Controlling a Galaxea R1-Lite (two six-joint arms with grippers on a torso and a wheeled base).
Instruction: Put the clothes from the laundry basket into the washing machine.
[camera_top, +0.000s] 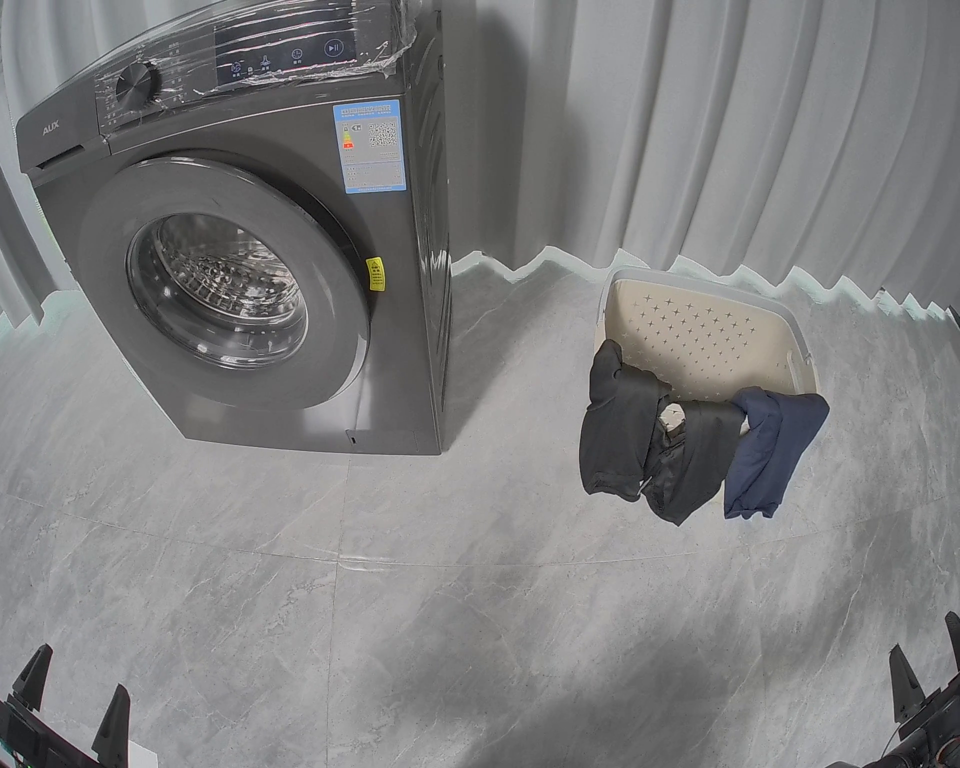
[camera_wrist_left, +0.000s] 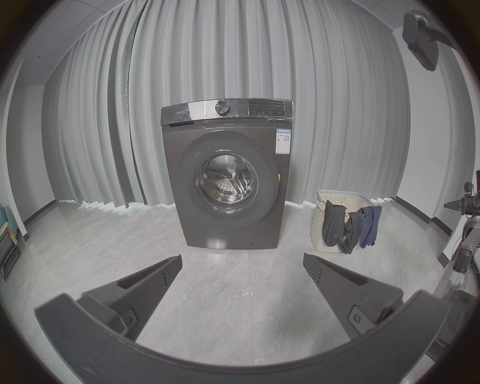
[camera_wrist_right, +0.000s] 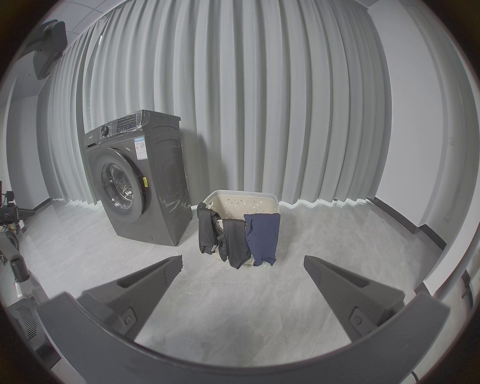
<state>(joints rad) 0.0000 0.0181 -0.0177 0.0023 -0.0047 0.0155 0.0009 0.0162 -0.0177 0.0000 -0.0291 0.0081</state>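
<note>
A dark grey front-loading washing machine (camera_top: 260, 250) stands on the floor at the left, its round door (camera_top: 222, 285) slightly ajar. To its right sits a cream laundry basket (camera_top: 710, 330). Black clothes (camera_top: 640, 430) and a navy garment (camera_top: 770, 450) hang over the basket's near rim. My left gripper (camera_top: 70, 690) is low at the near left, open and empty. My right gripper (camera_top: 930, 660) is low at the near right, open and empty. In the left wrist view the washing machine (camera_wrist_left: 227, 175) stands straight ahead beyond my left gripper (camera_wrist_left: 242, 262). In the right wrist view the laundry basket (camera_wrist_right: 242, 202) and its clothes (camera_wrist_right: 235, 237) lie ahead of my right gripper (camera_wrist_right: 242, 262).
Grey tiled floor (camera_top: 420, 600) stretches open between me and both objects. Pale curtains (camera_top: 700, 130) close off the back. A gap of floor separates the machine from the basket.
</note>
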